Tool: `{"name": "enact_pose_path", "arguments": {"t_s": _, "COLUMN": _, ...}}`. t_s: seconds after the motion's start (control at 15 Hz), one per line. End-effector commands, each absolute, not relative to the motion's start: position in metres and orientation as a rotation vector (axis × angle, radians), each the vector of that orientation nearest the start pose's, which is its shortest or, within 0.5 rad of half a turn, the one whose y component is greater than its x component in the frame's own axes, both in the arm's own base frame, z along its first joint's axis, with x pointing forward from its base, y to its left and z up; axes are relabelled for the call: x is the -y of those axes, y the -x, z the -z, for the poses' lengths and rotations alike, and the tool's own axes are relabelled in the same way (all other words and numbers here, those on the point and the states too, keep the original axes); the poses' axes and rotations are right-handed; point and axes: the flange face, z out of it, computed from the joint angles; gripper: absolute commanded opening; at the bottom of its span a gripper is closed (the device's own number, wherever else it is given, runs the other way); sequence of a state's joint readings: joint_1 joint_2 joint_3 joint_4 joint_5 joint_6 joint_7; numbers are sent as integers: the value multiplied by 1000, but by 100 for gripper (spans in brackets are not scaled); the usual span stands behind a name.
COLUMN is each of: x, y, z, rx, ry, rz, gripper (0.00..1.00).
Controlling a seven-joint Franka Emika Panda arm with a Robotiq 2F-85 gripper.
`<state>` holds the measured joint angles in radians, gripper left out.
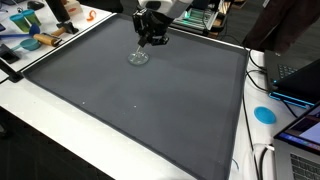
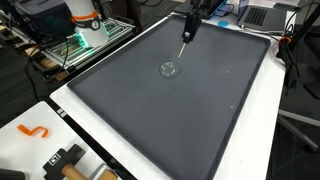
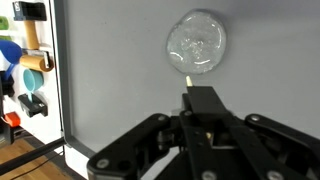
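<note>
Gripper (image 2: 188, 35), closed on a thin stick (image 2: 184, 50); a clear dish (image 3: 197, 42) is seen at 12 o'clock in the wrist view. The stick is best held upright and lowered gently.

Item: clear round dish (image 3: 197, 40), shallow, glassy and crinkled, lying flat on the far part of the dark grey mat (image 1: 150, 110). Item: thin pale stick (image 2: 184, 48), gripped in the gripper (image 2: 189, 28), slanting downward, lower tip just beside the dish's far rim.

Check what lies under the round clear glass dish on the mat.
The round clear glass dish lies on the dark grey mat, which shows through it; glare blurs part of the middle.
</note>
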<state>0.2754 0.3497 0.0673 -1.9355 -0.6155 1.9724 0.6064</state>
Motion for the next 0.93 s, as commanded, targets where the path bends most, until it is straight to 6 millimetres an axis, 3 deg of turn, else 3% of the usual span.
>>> {"name": "enact_pose_path", "arguments": {"t_s": 0.0, "x": -155, "y": -569, "z": -296, "rx": -83, "ry": -2568, "rz": 59, "gripper": 3}}
{"name": "enact_pose_path", "arguments": {"t_s": 0.4, "x": -132, "y": -574, "z": -310, "rx": -46, "ry": -2638, "rz": 51, "gripper": 3}}
{"name": "enact_pose_path", "arguments": {"t_s": 0.87, "x": -84, "y": -585, "z": -327, "rx": 14, "ry": -2830, "rz": 54, "gripper": 3}}
